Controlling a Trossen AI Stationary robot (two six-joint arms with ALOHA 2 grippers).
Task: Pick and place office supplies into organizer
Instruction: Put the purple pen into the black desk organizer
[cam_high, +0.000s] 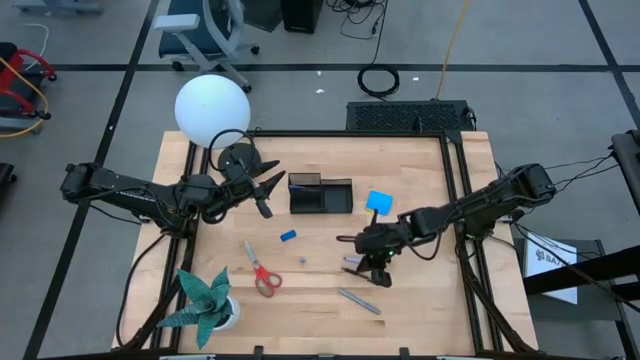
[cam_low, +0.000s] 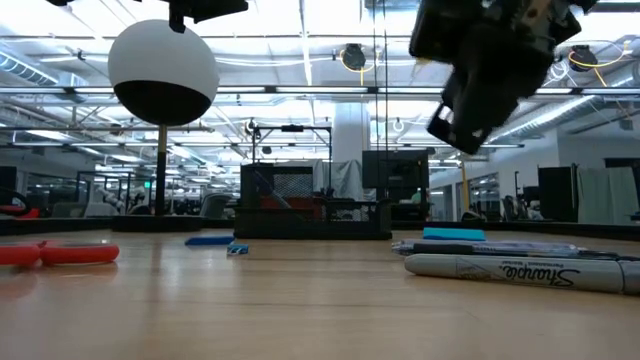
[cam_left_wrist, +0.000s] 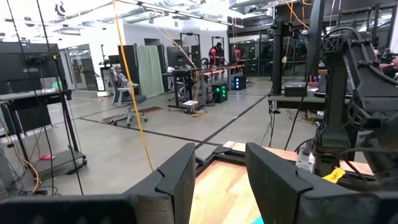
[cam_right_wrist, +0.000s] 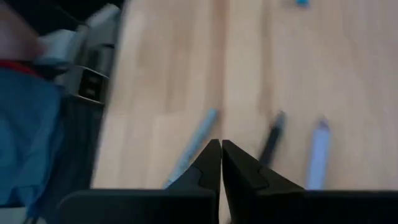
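The right gripper (cam_high: 378, 270), jaws closed and empty, hangs just above the pens (cam_high: 357, 299), which lie lengthwise near it; the left gripper (cam_high: 268, 190), jaws half open, waits far left.

Low view: you can read one brand name, "Sharpie", in dark script along the barrel of the grey marker pen (cam_low: 520, 272) lying on the wooden tabletop (cam_low: 250, 310) nearest you. In the high view, dark lettering on the white sheet at the lower right, beside the table, is partly legible to you.

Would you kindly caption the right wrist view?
Shut right claw hovers above three pens lying on the wooden table.
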